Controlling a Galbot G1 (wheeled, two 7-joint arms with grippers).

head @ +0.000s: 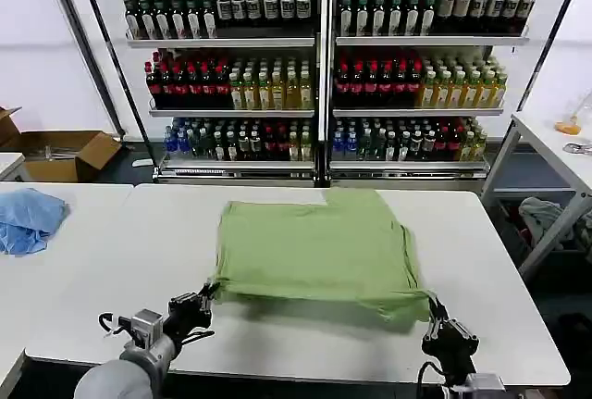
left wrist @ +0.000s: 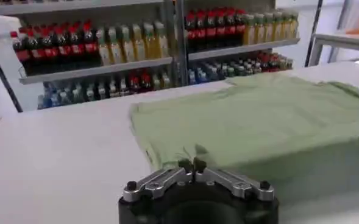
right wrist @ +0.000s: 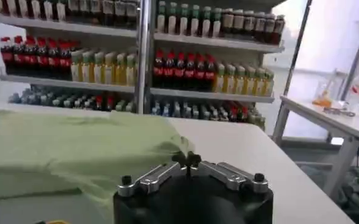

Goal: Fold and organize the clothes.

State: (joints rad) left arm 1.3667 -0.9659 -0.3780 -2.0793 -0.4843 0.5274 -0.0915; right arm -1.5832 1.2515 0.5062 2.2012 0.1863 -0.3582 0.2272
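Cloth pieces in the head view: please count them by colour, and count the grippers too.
Light green polo shirt, on the table: 1
Light blue cloth, on the side table at the left: 1
Grey cloth, beside the table at the right: 1
Grippers, left gripper and right gripper, each shut on the shirt's near edge: 2
Total: 5

polo shirt (head: 319,246): soft matt cloth | table (head: 139,260): smooth white

Looks like a lab mocked up as a shop; tall white metal shelving racks (head: 319,66) stocked with rows of red, yellow, green and dark drink bottles (head: 231,84); plain white work tables (head: 139,260) in front; open brown cardboard boxes (head: 65,154) on the floor.
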